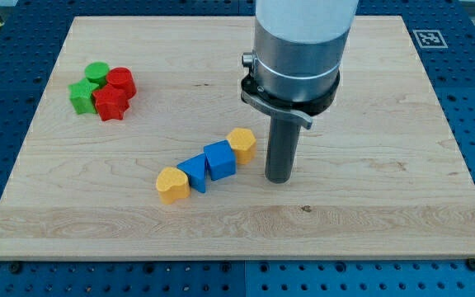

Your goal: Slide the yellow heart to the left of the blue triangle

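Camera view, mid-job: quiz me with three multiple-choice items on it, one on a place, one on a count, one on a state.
1. Where is my tip?
A. The view's right of the diagonal row
B. Among the red and green blocks
C. Off the board

2. How many yellow blocks show?
A. One
B. Two
C. Three

3. The yellow heart and the blue triangle are:
A. Far apart
B. Stacked
C. Side by side

Answers:
1 A, the tip stands beside the other yellow block.
2 B, one caps each end of the row.
3 C, the heart sits at the triangle's left.
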Tool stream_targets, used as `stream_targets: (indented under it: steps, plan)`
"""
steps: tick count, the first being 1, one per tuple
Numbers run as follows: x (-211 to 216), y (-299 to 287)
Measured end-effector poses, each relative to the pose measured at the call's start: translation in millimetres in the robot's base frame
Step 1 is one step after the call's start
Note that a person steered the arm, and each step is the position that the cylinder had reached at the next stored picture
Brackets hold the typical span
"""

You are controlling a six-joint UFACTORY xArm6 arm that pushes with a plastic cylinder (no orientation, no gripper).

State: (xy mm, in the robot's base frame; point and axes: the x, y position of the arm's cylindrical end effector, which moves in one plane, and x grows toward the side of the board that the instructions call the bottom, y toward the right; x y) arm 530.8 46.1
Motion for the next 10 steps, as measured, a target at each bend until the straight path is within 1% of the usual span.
stream_targets:
  steps: [1, 2, 6, 10]
  plan:
    - [14.0, 0.0]
    - [17.0, -4.0]
    - [17.0, -20.4]
    - [17.0, -49.8]
